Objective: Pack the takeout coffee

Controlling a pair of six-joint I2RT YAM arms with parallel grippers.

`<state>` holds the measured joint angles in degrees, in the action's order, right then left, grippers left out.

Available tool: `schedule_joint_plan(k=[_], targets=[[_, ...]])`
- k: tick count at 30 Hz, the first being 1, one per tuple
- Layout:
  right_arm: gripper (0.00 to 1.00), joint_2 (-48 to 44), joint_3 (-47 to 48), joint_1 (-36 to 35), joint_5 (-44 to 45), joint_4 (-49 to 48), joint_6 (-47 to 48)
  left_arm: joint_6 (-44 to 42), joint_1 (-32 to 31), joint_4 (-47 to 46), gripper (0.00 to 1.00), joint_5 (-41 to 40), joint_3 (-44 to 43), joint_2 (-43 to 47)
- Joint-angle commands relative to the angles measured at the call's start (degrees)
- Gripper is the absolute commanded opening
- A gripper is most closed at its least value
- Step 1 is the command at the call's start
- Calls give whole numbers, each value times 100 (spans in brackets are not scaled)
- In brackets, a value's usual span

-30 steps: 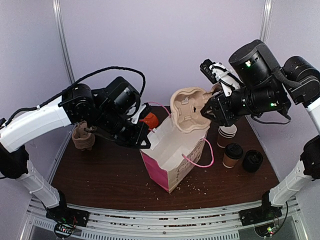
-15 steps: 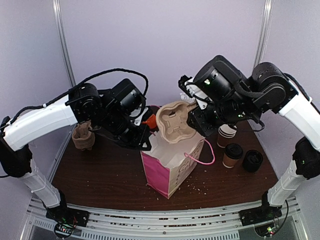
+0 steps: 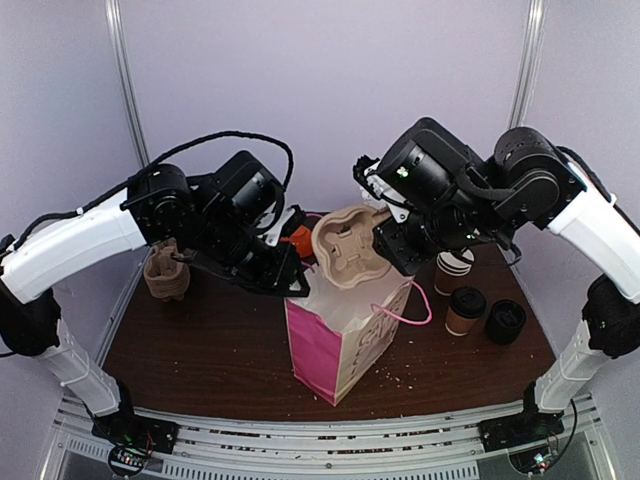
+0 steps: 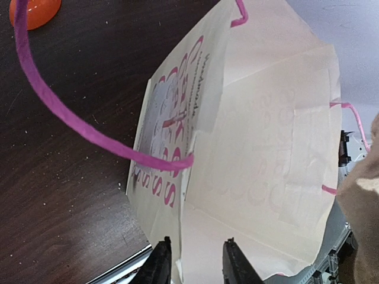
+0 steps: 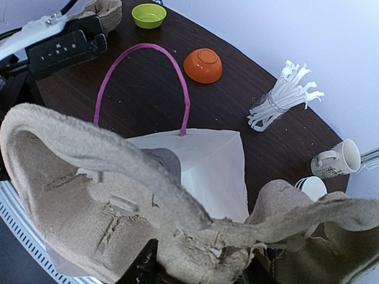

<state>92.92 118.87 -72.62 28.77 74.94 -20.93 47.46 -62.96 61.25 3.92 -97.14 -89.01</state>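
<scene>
Hovering over the paper bag [image 3: 340,335], the right gripper [image 5: 201,269] is clamping the pulp carrier [image 3: 345,245]. The left gripper [image 4: 195,265] is waiting at the bag's rim, fingers apart, so the carrier may be snagging the unheld rim and tipping the bag. The takeout coffee [image 3: 465,311] is standing beside the bag, rightward.

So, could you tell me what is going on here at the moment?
The right gripper holds a pulp cup carrier over the open paper bag. The left gripper is at the bag's rim, its jaws apart on either side of the wall. The lidded takeout coffee stands on the table to the right, not yet packed.
</scene>
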Motion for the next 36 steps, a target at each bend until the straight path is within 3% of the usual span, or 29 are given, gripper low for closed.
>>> schedule_joint_plan(k=[1,15,36], targets=[[38,173,36,-24,247,133,-47,-62,21,-250,33,34,73,289],[37,391,-162,-112,769,285,-93,-26,21,-360,35,-103,354,657],[37,832,-273,-375,222,50,102,-96,21,-603,36,-137,615,841]])
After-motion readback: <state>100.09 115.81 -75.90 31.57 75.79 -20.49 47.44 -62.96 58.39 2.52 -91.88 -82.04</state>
